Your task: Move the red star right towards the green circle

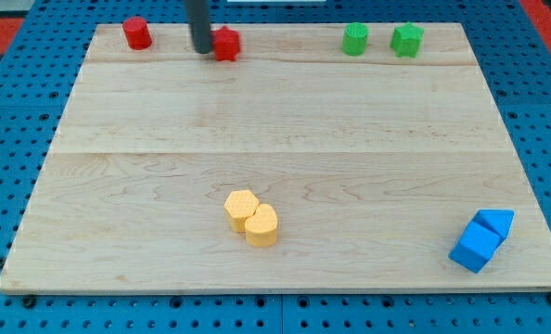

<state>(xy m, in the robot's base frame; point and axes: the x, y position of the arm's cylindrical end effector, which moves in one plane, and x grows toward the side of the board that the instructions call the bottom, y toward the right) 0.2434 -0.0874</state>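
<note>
The red star point(226, 44) lies near the board's top edge, left of centre. My tip point(202, 50) stands right against the star's left side. The green circle point(354, 40) sits on the top edge further to the view's right, with a wide gap between it and the star. A green star point(406, 40) is just right of the green circle.
A red cylinder point(136, 33) sits at the top left. Two yellow blocks point(252, 218) touch each other at bottom centre. Two blue blocks point(481, 239) touch at the bottom right corner. The wooden board point(285, 130) lies on a blue pegboard.
</note>
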